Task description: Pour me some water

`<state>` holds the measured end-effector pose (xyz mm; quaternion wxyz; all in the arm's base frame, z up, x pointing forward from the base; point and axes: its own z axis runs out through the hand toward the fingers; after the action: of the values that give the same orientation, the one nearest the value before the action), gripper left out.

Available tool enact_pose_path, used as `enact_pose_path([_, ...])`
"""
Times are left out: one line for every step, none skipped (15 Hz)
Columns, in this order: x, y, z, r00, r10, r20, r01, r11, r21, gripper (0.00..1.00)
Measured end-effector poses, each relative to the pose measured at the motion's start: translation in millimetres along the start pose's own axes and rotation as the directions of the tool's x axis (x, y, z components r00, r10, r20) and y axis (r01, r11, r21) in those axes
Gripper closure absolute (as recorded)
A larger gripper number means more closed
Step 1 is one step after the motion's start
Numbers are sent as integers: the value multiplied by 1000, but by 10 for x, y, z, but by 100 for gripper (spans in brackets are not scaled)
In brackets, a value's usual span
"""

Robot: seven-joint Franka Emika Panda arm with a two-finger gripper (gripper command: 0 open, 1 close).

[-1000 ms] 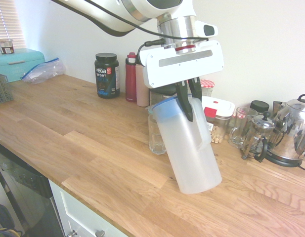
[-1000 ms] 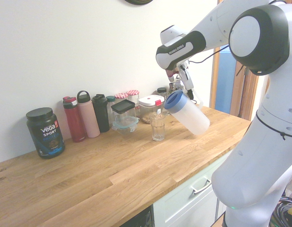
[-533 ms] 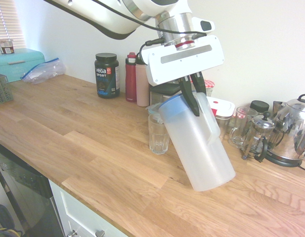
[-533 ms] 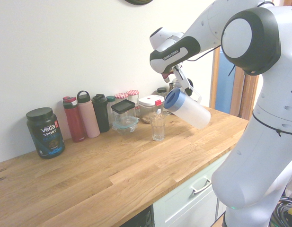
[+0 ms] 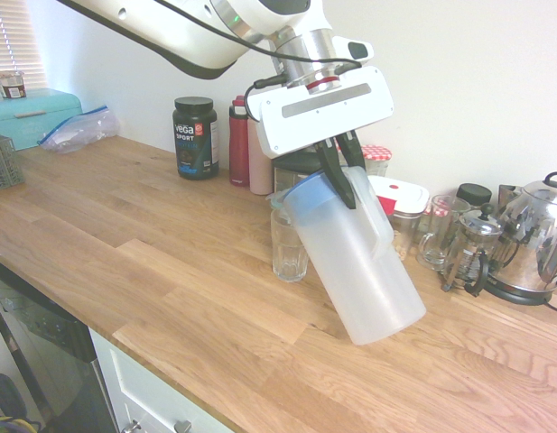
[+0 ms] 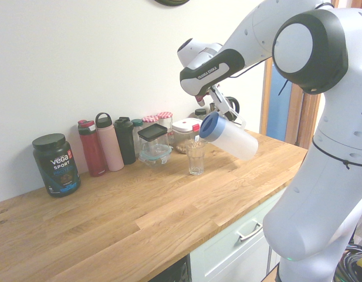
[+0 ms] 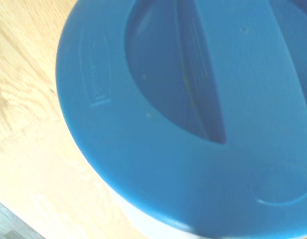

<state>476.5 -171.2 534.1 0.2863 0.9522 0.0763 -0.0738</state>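
Note:
My gripper [image 5: 343, 173] is shut on the side handle of a tall frosted-white jug [image 5: 361, 266] with a blue lid [image 5: 305, 191]. The jug hangs above the wooden worktop [image 5: 152, 262], tilted so its lid end leans over a clear drinking glass [image 5: 289, 245]. From the other side, the jug [image 6: 234, 138] slants with its lid close above the rim of the glass [image 6: 196, 157]. The blue lid [image 7: 193, 114] fills the wrist view. The water is hidden behind the frosted wall, and no stream shows at the spout.
A steel kettle [image 5: 535, 239], a glass coffee press [image 5: 472, 248] and a glass mug [image 5: 438, 230] stand to the right along the wall. Behind the glass are a white-lidded container [image 5: 400, 200], bottles [image 5: 239, 140] and a black tub [image 5: 195, 137].
The jug has tipped further over and its lid end has swung toward the glass. The gripper stays shut on the handle.

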Motion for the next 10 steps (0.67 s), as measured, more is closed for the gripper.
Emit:
enact_pose_path([4, -8, 10, 1000, 2, 2, -2, 1000, 1, 100])
enact_pose_path([3, -5, 15, 1000, 4, 2, -4, 1000, 2, 100])
enact_pose_path([0, 0, 19, 1000, 6, 2, -6, 1000, 3, 100])
enact_pose_path([-6, 8, 20, 1000, 8, 2, -8, 1000, 4, 100])
enact_pose_path([-20, 23, 9, 1000, 14, -3, -14, 1000, 9, 100])
enact_pose_path([-42, 45, -21, 1000, 26, -13, -25, 999, 21, 100])
enact_pose_path([-79, 83, -68, 999, 44, -27, -43, 998, 39, 100])
enact_pose_path([-134, 137, -133, 997, 68, -47, -65, 996, 62, 100])
enact_pose_path([-205, 212, -197, 993, 95, -70, -88, 991, 96, 100])
enact_pose_path([-294, 299, -262, 989, 118, -93, -106, 986, 129, 100])
